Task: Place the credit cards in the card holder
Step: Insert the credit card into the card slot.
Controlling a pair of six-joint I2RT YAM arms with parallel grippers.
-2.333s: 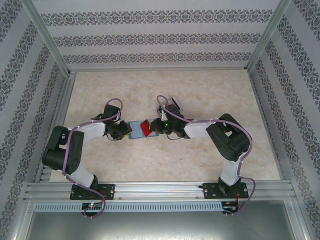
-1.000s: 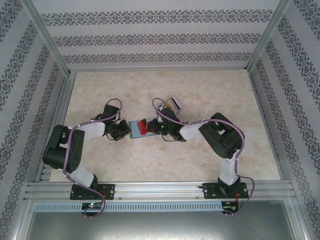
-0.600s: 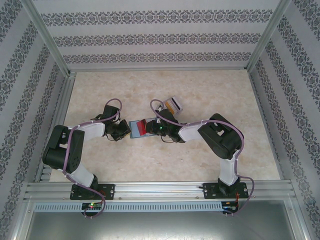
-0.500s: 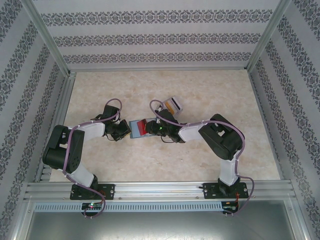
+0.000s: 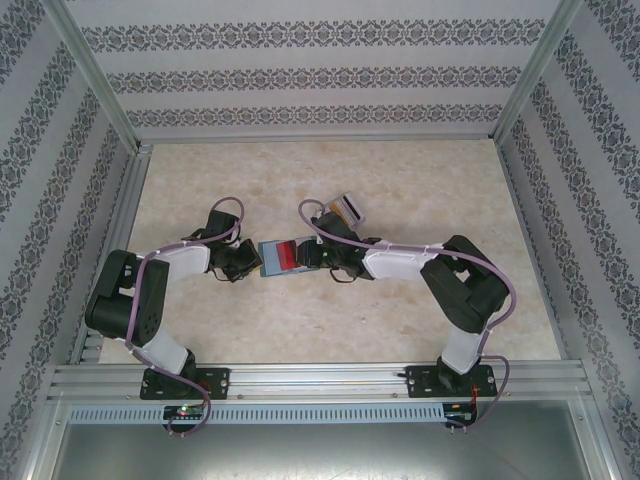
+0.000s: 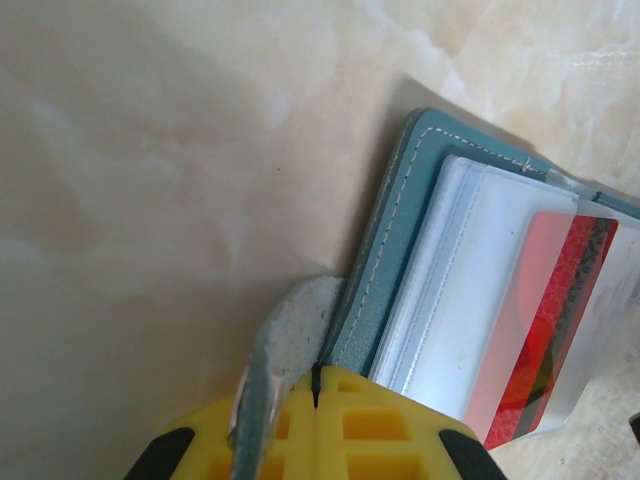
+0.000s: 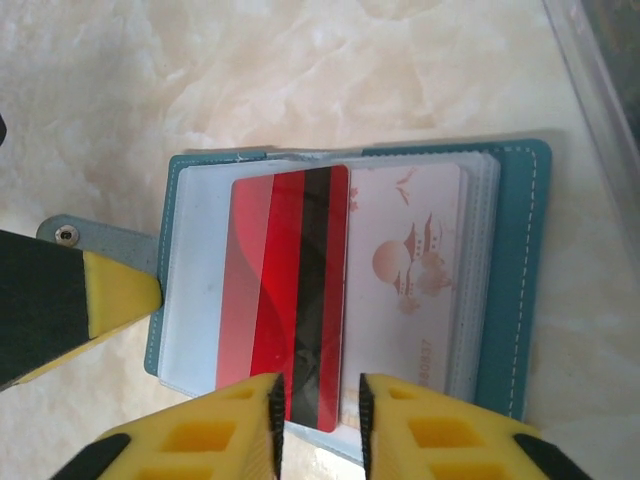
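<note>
Right wrist view: right gripper (image 7: 316, 420), jaws narrowly parted, brackets a red-striped plastic credit card (image 7: 290, 290) lying on the open teal-blue book-like card holder (image 7: 515, 280) at frame centre; left gripper (image 6: 315, 430), jaws closed, pinches its cover.

Both my arms are folded low and reach inward, grippers nose to nose.

My left arm (image 5: 180, 262), black joints with white link covers and a purple cable looped over the wrist, climbs from its base, bends at an elbow out on the left and runs right. My left gripper (image 5: 244, 262), black with yellow fingertips, points right. In the left wrist view this gripper (image 6: 316, 385) has its two tips pressed together, only a thin dark seam between them. My right arm (image 5: 405, 262), of the same build, bends at an elbow far out on the right and stretches left, long and low. My right gripper (image 5: 312, 256), also yellow-tipped, points left. In the right wrist view it (image 7: 318, 395) has its tips standing apart with a clear gap.
</note>
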